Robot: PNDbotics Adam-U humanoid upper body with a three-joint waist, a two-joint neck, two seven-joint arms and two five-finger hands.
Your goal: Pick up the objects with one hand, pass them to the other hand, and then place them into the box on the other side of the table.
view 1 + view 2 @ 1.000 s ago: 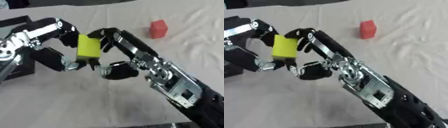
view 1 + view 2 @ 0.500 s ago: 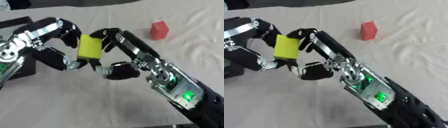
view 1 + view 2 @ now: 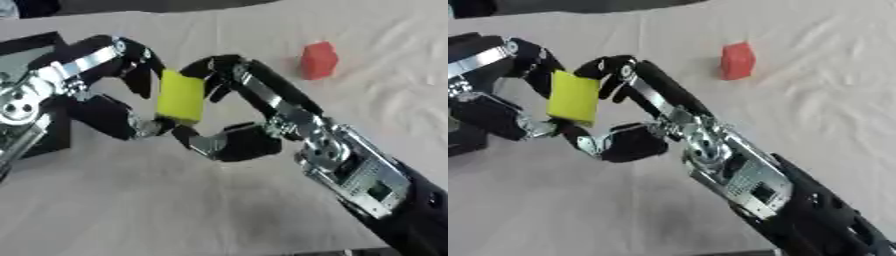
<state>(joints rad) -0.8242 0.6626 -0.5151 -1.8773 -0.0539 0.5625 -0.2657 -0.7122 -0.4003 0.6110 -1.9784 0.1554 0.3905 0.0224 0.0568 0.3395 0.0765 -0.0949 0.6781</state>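
Here, spongy yellow block pinched between left hand and right hand, wrinkled cloth.

yellow block between left hand and right hand

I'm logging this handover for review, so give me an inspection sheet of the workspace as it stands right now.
Surface: table covered with a wrinkled pale cloth.
Job's things: yellow block held above the cloth between the two hands; red block lying on the cloth at the far right, apart from both hands; dark box at the left edge, mostly hidden behind the left arm.
Clutter: nothing seen.
Hands: left hand curled against the yellow block's left side; right hand curled against its right side and lower end. Which one bears the weight cannot be told.
Cables: nothing seen.
Surroundings: a dark strip beyond the table's far edge, not identifiable.
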